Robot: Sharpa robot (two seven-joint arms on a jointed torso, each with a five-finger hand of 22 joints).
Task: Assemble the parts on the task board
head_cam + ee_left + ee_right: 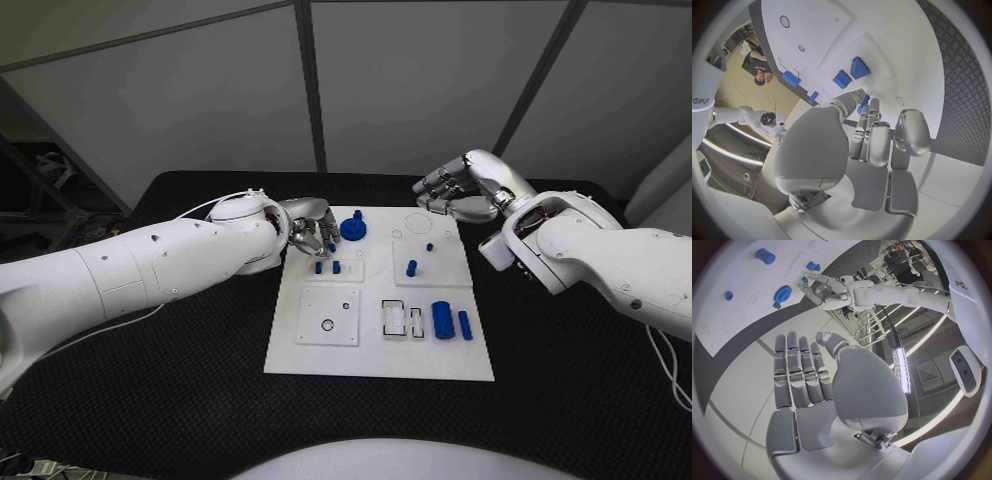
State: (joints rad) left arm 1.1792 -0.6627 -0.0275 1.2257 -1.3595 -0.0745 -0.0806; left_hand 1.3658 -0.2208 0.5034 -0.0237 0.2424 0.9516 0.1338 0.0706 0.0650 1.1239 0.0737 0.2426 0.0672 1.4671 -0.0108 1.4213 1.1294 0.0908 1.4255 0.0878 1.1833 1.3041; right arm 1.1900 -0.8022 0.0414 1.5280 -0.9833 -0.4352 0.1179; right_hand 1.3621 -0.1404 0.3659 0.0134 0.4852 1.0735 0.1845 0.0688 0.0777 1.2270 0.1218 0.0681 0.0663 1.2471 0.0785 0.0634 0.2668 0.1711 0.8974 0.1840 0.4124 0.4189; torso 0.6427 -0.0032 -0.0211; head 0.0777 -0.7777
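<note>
Nearest the head camera is the black table point(173, 400), bare in front, with the white task board point(378, 360) lying flat at its middle. On the board's near right lie two blue cylinders side by side: a thick one point(441, 320) and a thinner one point(464, 324), both lengthwise, just right of two rectangular slots point(402, 319). To their left sits a square white plate point(329, 315) with a small round hole. Farther back, a short blue peg point(411, 267) stands on a raised white block, and two small blue pegs point(326, 267) stand close together on the left-hand block. A blue gear-like part point(355, 229) stands near the board's far left corner, with a small blue piece point(428, 245) apart to its right. The left hand point(309, 231) hovers at the board's far left edge, just beside the gear-like part; its fingers are curled downward. In the left wrist view the fingers point(878, 145) are bent inward toward the board with blue parts just beyond the tips; whether they pinch one I cannot tell. The right hand point(456, 190) is held above the table beyond the board's far right corner, well apart from the parts. In the right wrist view its fingers point(799, 372) lie straight and side by side, holding nothing.
</note>
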